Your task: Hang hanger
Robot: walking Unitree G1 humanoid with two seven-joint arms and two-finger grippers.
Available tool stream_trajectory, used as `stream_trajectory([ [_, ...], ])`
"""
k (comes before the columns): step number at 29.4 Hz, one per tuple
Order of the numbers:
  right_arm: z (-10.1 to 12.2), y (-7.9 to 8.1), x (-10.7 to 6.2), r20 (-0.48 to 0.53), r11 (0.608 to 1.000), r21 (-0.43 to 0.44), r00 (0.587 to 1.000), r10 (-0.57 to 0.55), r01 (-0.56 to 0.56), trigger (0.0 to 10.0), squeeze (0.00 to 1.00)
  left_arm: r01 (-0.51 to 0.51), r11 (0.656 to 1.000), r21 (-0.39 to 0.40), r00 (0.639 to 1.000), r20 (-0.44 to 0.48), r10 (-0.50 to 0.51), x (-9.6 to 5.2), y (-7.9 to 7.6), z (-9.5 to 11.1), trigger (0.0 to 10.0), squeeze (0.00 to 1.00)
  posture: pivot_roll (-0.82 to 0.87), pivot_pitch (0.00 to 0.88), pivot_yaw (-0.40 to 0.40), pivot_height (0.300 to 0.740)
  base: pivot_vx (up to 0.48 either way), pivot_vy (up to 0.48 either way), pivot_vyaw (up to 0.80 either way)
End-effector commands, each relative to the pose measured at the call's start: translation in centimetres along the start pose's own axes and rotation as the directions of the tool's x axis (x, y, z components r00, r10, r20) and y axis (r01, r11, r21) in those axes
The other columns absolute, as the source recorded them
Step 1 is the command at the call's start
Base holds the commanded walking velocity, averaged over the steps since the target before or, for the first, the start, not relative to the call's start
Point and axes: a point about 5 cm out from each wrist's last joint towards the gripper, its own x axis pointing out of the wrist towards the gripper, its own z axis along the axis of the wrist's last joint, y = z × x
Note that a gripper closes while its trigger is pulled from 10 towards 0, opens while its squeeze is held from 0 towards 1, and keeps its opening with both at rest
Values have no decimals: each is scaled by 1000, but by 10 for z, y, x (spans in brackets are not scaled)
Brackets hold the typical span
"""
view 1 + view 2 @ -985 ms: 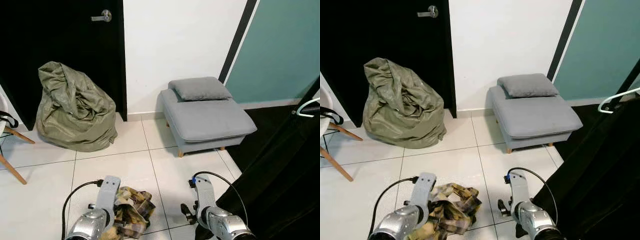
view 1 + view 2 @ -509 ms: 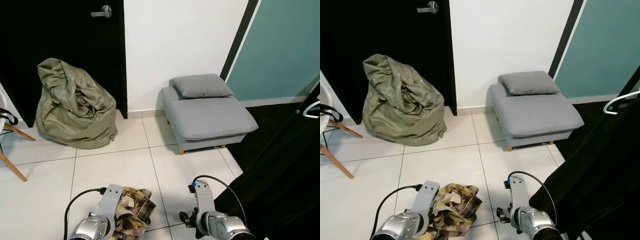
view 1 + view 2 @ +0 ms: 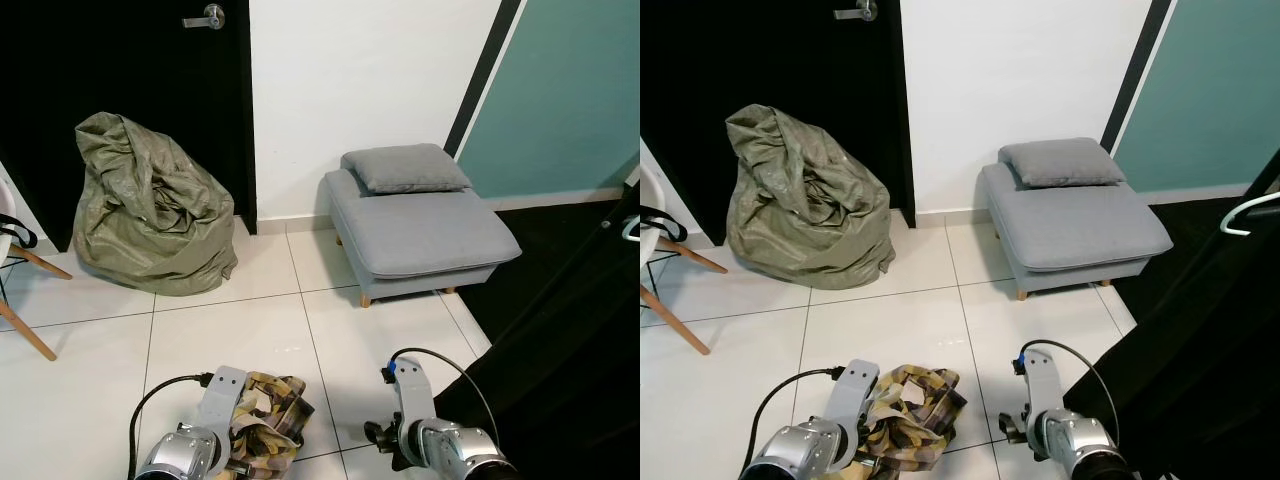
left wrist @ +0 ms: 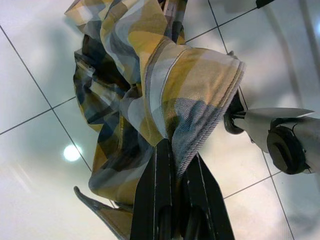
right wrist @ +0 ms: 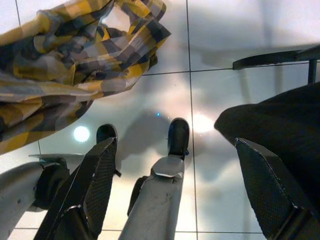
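My left fingers were pressed together, pinching a fold of the yellow plaid shirt, which hung from them and bunched over the white tiled floor. My right fingers stood spread wide with nothing between them, above the tiles, the shirt off to one side and black fabric to the other. The white hanger hooked out over that black fabric, well away from both sets of fingers, up to my right.
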Motion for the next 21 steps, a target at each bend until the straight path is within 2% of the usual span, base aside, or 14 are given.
stream_trajectory([
  [1, -6, -5, -1, -19, 1000, 14, 1000, -20, 20, 10000, 0, -1, 1000, 14, 1000, -11, 1, 0, -1, -2, 10000, 0, 11, 249, -17, 740, 0, 0, 0],
  [5, -5, -6, -1, -13, 999, 23, 1000, -24, 24, 10000, 0, -5, 1000, 23, 1000, -6, 6, 0, -1, 0, 10000, 0, 10, 247, -17, 740, 0, 0, 0],
  [6, -4, -5, -1, -11, 1000, 10, 1000, -20, 20, 10000, 0, -7, 1000, 25, 1000, -5, 7, 0, -1, 0, 10000, 0, -4, 219, -7, 740, 0, 0, 0],
  [10, -1, -3, 0, 1, 1000, -23, 1000, -20, 20, 10000, 0, -7, 999, 32, 1000, 0, 7, 1, -1, 2, 10000, 0, -9, 221, -4, 740, 0, 0, 0],
  [21, 3, -7, -2, 29, 999, -8, 999, -39, 40, 10000, 0, -15, 999, 40, 1000, 18, 14, 0, 2, 6, 10000, 0, -4, 213, -4, 740, 0, 0, 0],
])
